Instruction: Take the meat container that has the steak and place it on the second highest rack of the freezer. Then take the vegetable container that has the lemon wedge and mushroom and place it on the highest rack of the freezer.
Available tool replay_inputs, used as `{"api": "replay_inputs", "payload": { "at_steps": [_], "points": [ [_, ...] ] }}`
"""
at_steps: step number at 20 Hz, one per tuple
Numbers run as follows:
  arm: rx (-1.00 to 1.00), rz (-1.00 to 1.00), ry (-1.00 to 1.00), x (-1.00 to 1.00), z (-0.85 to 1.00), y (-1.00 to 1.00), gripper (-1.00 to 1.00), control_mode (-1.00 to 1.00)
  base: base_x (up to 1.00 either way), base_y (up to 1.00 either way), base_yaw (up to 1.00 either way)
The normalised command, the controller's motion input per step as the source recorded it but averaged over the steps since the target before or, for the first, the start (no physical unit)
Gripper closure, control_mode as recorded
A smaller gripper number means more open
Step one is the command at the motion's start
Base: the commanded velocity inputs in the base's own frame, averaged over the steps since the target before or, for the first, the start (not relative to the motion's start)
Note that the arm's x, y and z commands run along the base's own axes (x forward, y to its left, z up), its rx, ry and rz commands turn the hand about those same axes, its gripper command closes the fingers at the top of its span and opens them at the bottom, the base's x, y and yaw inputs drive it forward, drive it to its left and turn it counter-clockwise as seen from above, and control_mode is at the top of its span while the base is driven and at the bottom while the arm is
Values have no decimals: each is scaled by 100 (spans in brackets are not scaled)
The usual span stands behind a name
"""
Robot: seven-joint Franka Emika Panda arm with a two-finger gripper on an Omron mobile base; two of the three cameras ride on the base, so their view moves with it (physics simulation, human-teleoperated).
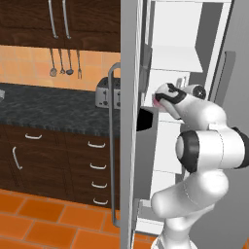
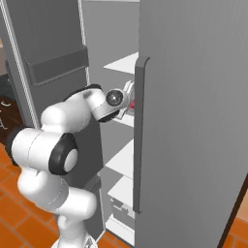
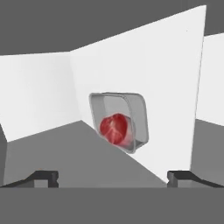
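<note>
The claw (image 3: 113,177) gapes wide and empty, seemingly clear of the meat container (image 3: 119,121).

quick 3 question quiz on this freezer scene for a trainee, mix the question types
1. True or false: the gripper is shut on the meat container.
2. In the hand view, what lies in the meat container? A) a lemon wedge B) the steak C) a mushroom
3. Fill in: on the counter left of the open freezer stands a silver ____.

Key
1. False: the fingertips stand wide apart, with the tray ahead of them.
2. B
3. toaster
</note>
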Motion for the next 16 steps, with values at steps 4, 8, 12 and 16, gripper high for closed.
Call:
{"api": "replay_inputs", "payload": {
  "at_steps": [4, 8, 12, 16],
  "points": [
    [-2, 0, -1, -85, 54, 1, -100, -100, 0, 0, 0],
    [-2, -1, -4, -98, 90, 0, -100, -100, 0, 0, 0],
    [-2, -2, -1, -100, 93, 2, -100, -100, 0, 0, 0],
    [-6, -1, 0, -100, 98, 14, -100, -100, 0, 0, 0]
  ]
}}
